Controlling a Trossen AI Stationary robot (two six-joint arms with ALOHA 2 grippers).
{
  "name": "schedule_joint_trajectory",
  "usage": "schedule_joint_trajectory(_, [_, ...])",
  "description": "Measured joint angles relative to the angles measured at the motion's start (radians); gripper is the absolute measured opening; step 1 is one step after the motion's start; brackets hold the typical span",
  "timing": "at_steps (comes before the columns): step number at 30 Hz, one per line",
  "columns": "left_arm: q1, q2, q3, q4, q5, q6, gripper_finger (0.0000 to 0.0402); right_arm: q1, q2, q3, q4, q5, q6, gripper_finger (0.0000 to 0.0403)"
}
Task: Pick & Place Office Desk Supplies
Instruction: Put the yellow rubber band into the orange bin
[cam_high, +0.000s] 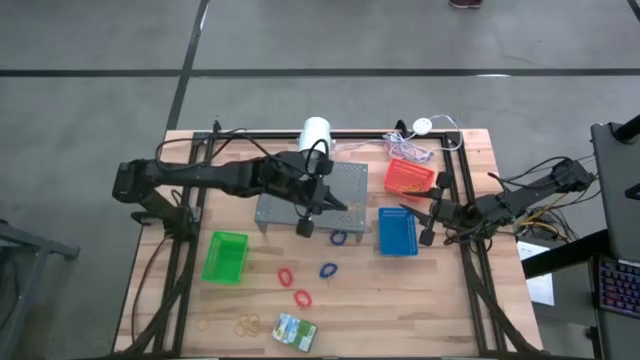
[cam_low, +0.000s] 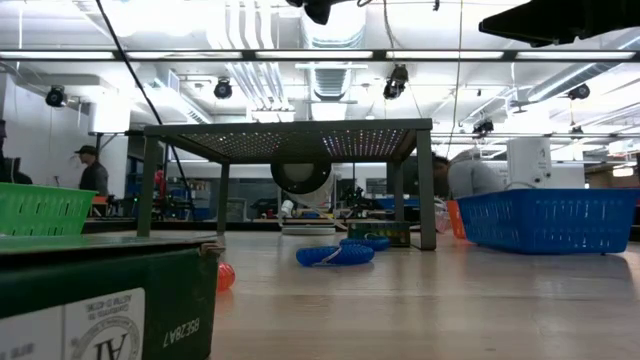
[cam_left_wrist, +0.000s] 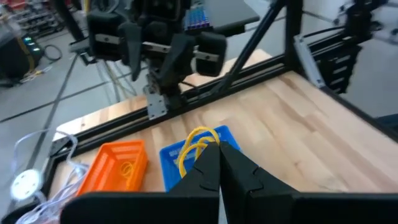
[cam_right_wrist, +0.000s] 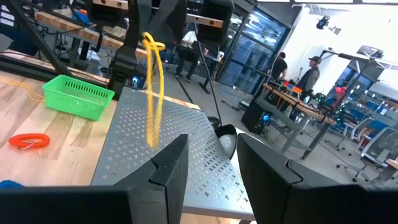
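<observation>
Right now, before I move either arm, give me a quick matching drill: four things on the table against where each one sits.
Things:
1. yellow rubber band
2. green basket
3. crayon box
4. blue basket

Places:
A. near table edge, beside loose tan bands
B. beside the right tool
C. pinched in the shut left tool
D. left of the red loops on the wood

Pairs: 1-C, 2-D, 3-A, 4-B

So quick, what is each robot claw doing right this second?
Left gripper: shut on a yellow rubber band, held above the table.
Right gripper: jaws open, holding nothing, beside the blue basket.
</observation>
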Motion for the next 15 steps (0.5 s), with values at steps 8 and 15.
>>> schedule_joint_trajectory(8, [0.0, 0.0, 0.0, 0.0, 0.009, -0.001, 0.0001, -0.003, 0.0, 0.0, 0.021, 0.001, 0.155, 0.0134])
schedule_joint_trajectory(15, [-0.001, 0.0, -0.002, 0.0, 0.009, -0.001, 0.0001, -0.009, 0.015, 0.0, 0.093, -0.008, 0.158, 0.0135])
